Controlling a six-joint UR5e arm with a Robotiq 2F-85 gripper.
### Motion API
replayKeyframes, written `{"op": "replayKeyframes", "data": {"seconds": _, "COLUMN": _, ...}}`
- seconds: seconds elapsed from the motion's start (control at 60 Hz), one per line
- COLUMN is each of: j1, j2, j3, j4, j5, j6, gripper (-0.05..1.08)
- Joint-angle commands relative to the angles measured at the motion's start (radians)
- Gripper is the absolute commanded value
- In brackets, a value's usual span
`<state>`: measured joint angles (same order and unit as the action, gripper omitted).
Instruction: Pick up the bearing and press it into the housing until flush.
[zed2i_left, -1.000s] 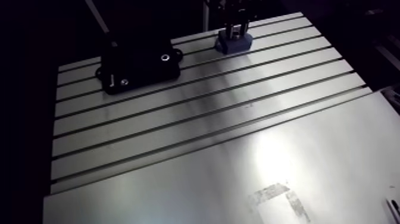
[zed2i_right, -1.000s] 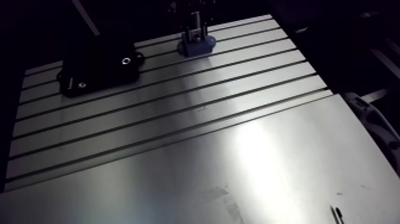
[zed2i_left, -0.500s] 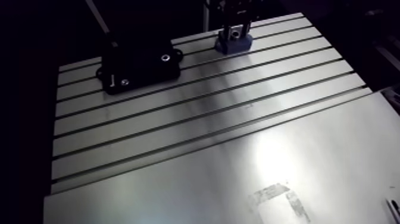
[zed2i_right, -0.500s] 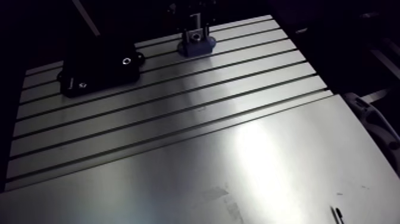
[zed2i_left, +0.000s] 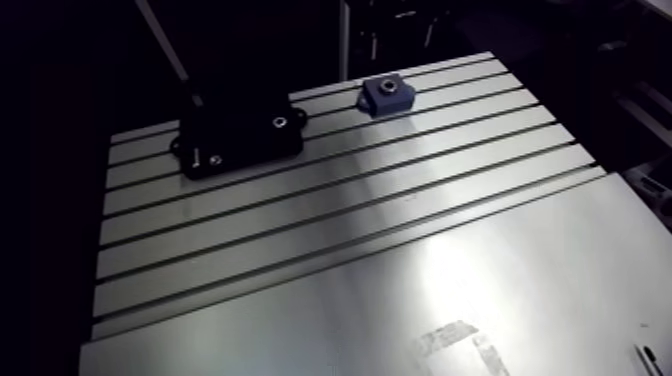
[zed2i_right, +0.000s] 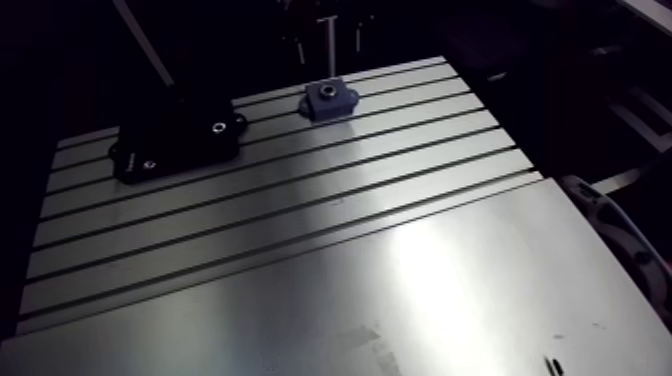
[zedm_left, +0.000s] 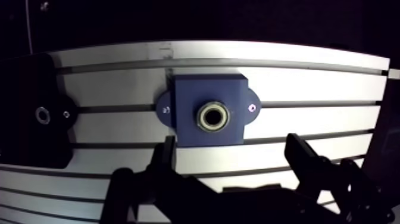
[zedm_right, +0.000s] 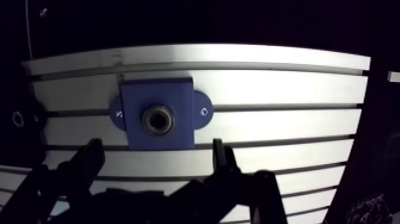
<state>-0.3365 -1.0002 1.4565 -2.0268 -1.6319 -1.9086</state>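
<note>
Bearing (zedm_left: 213, 117) seated in round bore of blue housing (zedm_left: 229, 89), metal ring visible, depth hard to judge. Housing on slotted table (zed2i_left: 350, 230), upper centre of frame in arm view; black block (zed2i_left: 240, 135) to its left, apart. Housing just ahead of gripper (zedm_left: 232, 146) in wrist view; fingers (zedm_left: 303, 158) spread wide, holding nothing.

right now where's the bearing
In the wrist view the bearing sits in the bore of the blue housing, just ahead of the open fingers, with the black block beside the housing.
</note>
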Motion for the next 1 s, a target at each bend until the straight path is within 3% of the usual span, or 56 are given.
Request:
{"op": "replayKeyframes", "data": {"seconds": 0.017, "j1": -0.01, "j2": -0.035, "j3": -0.046, "j4": 0.105, "j5": 0.002, "j6": 0.01, "gripper": 0.57}}
{"op": "replayKeyframes", "data": {"seconds": 0.033, "j1": -0.01, "j2": -0.035, "j3": -0.046, "j4": 0.105, "j5": 0.002, "j6": 0.01, "gripper": 0.57}}
{"op": "replayKeyframes", "data": {"seconds": 0.05, "j1": -0.014, "j2": -0.032, "j3": -0.049, "j4": 0.108, "j5": 0.007, "j6": 0.011, "gripper": 0.84}}
{"op": "replayKeyframes", "data": {"seconds": 0.067, "j1": -0.014, "j2": -0.032, "j3": -0.049, "j4": 0.108, "j5": 0.007, "j6": 0.011, "gripper": 0.84}}
{"op": "replayKeyframes", "data": {"seconds": 0.083, "j1": -0.015, "j2": -0.029, "j3": -0.045, "j4": 0.108, "j5": 0.015, "j6": 0.004, "gripper": 0.94}}
{"op": "replayKeyframes", "data": {"seconds": 0.133, "j1": -0.011, "j2": -0.026, "j3": -0.043, "j4": 0.107, "j5": 0.025, "j6": 0.003, "gripper": 1.0}}
{"op": "replayKeyframes", "data": {"seconds": 0.167, "j1": -0.013, "j2": -0.024, "j3": -0.047, "j4": 0.109, "j5": 0.051, "j6": 0.01, "gripper": 1.06}}
{"op": "replayKeyframes", "data": {"seconds": 0.233, "j1": -0.016, "j2": -0.021, "j3": -0.052, "j4": 0.109, "j5": 0.071, "j6": 0.009, "gripper": 1.08}}
{"op": "replayKeyframes", "data": {"seconds": 0.267, "j1": -0.016, "j2": -0.015, "j3": -0.055, "j4": 0.109, "j5": 0.071, "j6": 0.006, "gripper": 1.08}}
{"op": "replayKeyframes", "data": {"seconds": 0.3, "j1": -0.015, "j2": -0.003, "j3": -0.066, "j4": 0.11, "j5": 0.064, "j6": 0.01, "gripper": 1.08}}
{"op": "replayKeyframes", "data": {"seconds": 0.617, "j1": -0.013, "j2": 0.01, "j3": -0.075, "j4": 0.109, "j5": 0.059, "j6": 0.004, "gripper": 1.08}}
{"op": "replayKeyframes", "data": {"seconds": 0.85, "j1": -0.012, "j2": 0.028, "j3": -0.062, "j4": 0.107, "j5": 0.041, "j6": 0.003, "gripper": 1.08}}
{"op": "replayKeyframes", "data": {"seconds": 1.0, "j1": -0.012, "j2": 0.029, "j3": -0.054, "j4": 0.101, "j5": 0.042, "j6": -0.002, "gripper": 1.08}}
